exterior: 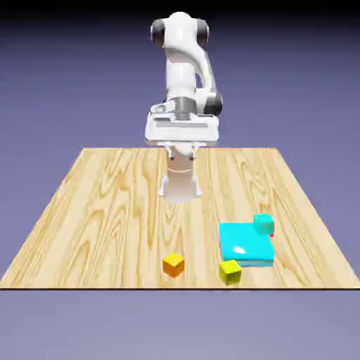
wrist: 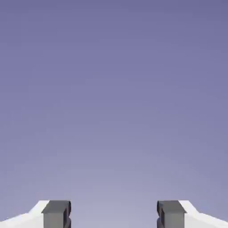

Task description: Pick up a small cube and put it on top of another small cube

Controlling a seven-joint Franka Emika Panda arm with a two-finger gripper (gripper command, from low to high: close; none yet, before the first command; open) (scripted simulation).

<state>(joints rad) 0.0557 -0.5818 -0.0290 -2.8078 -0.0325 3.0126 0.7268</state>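
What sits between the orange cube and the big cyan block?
In the exterior view, the yellow-green cube lies between the orange cube and the cyan block, close to the block's near corner; otherwise bare wood.

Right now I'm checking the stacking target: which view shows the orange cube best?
The exterior view: the orange cube sits in plain sight near the table's near edge, apart from the other blocks. The hand view shows none of it, only backdrop beyond the open gripper.
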